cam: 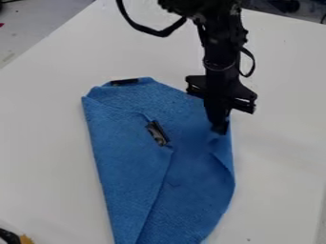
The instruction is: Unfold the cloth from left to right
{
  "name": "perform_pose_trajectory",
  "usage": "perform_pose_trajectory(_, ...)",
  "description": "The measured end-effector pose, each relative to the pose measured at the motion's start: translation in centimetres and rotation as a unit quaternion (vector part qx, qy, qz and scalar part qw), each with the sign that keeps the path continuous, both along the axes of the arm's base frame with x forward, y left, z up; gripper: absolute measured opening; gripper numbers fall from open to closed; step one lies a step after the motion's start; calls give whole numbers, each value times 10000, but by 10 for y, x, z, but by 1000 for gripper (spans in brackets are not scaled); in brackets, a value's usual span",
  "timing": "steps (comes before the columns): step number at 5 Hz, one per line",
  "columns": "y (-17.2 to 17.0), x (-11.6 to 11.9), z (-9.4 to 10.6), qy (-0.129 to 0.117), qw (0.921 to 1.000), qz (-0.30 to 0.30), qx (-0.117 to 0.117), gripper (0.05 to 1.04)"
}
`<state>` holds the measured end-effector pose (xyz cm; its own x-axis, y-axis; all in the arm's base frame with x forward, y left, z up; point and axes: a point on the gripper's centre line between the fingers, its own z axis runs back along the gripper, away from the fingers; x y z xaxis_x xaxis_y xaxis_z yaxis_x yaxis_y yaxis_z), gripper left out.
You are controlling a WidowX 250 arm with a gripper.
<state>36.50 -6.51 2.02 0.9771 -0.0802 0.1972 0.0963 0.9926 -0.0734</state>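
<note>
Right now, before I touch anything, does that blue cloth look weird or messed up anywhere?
The blue cloth has its left flap folded over at a slant, a dark patch near that flap's inner corner, and puckering beside the tool. No spill visible.

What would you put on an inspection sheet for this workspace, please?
Surface: white table, bare around the cloth.
Job's things: blue cloth, left part folded over toward the middle, lower end running out of view; one dark patch near the middle, another at the top edge.
Clutter: black-and-yellow item, cut off at the lower left corner.
Gripper: black pincer pointing down at the cloth's right part, above a small flap.
Cables: black loops on both sides of the arm.
Surroundings: grey floor beyond the table, upper left.
</note>
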Motion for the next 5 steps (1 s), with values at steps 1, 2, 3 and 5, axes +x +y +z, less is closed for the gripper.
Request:
perform_pose_trajectory(1,-7,-1,-4,45,9998,157,-123,54)
perform_pose_trajectory(2,-13,-3,-5,85,9996,231,-158,77)
perform_pose_trajectory(3,-20,-10,-8,220,9986,427,-212,229)
perform_pose_trajectory(5,-50,-12,-4,199,9939,1046,-296,795)
